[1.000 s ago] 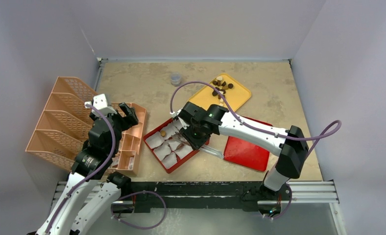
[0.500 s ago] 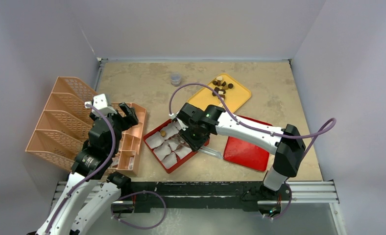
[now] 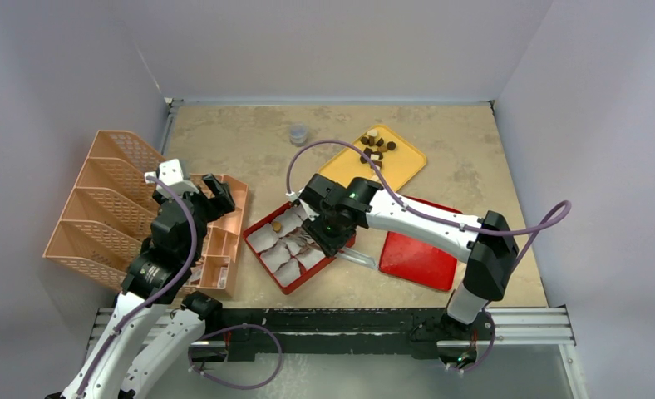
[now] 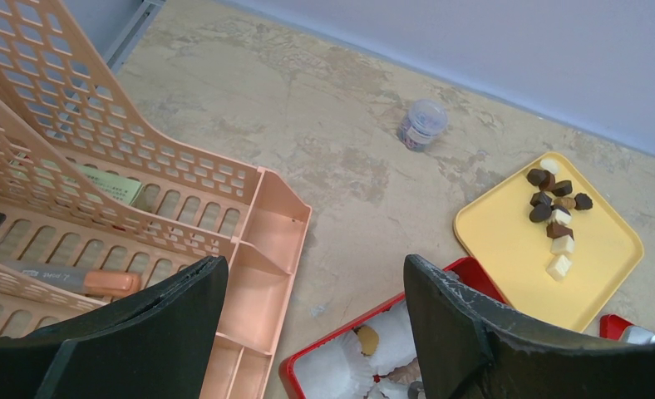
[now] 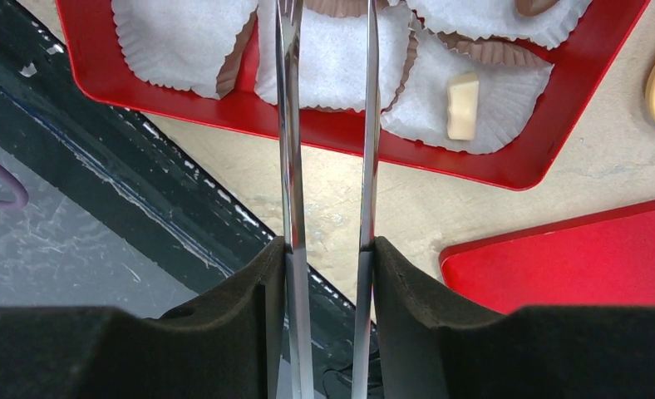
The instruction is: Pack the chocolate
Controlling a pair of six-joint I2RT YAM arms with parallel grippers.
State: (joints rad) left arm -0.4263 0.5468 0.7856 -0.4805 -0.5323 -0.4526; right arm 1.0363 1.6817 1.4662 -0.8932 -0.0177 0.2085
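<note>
Several chocolate chunks [image 3: 376, 147], dark brown, light brown and cream, lie on a yellow tray [image 3: 401, 169]; they also show in the left wrist view [image 4: 557, 212]. A red box [image 3: 293, 284] holds white paper cups. One cup holds a cream chunk [image 5: 463, 105], another a light brown chunk [image 4: 367, 339]. My right gripper [image 3: 327, 236] is shut on metal tongs [image 5: 289, 125]; the tong arms reach over the box's cups, spread apart, their tips out of view. My left gripper [image 4: 316, 332] is open and empty above the orange organizer.
An orange mesh desk organizer [image 3: 108, 199] stands at the left. The red lid [image 3: 416, 258] lies right of the box. A small lidded jar [image 3: 297, 134] stands at the back. The table's near edge and black rail [image 5: 125, 199] lie just below the box.
My right gripper with the tongs has stayed in place over the red box. The left arm has not moved.
</note>
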